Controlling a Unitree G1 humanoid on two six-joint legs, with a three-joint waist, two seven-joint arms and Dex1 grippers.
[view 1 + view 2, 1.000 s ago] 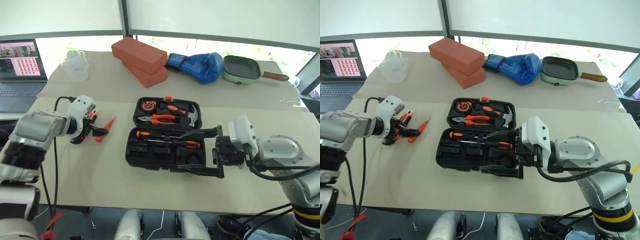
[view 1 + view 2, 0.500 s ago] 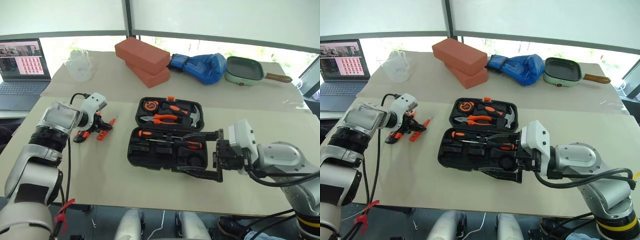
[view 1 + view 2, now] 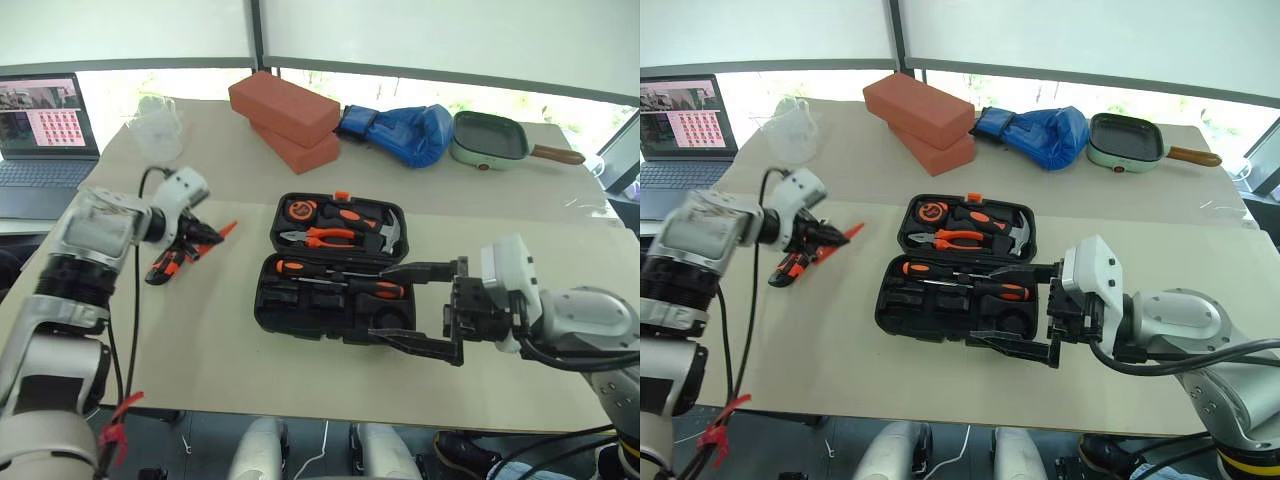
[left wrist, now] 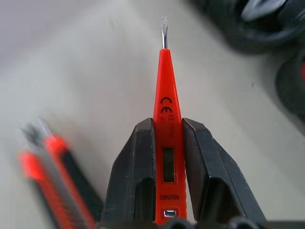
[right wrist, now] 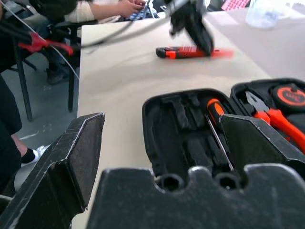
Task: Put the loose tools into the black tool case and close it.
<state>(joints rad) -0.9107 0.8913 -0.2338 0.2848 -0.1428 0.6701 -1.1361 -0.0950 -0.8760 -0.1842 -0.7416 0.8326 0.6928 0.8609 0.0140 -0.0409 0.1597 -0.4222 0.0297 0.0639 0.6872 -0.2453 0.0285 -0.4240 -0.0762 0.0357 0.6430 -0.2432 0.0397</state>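
Note:
The black tool case lies open mid-table, with two orange-and-black screwdrivers in its near half and pliers, a hammer and a tape measure in its lid. My left gripper is shut on a slim red screwdriver, held just above the table left of the case. Its metal tip points toward the case. An orange-and-black utility knife lies on the table beneath that hand. My right gripper stands open at the case's near right corner, its fingers wide apart with nothing between them.
Two red bricks, a blue boxing glove and a green pan line the table's far side. A clear jug and a laptop are at the far left. A person sits past the table's left end.
My left gripper has shut on the red screwdriver and lifted it off the table, rolling the wrist. The knife stays where it was. The right gripper has drifted slightly right, still open.

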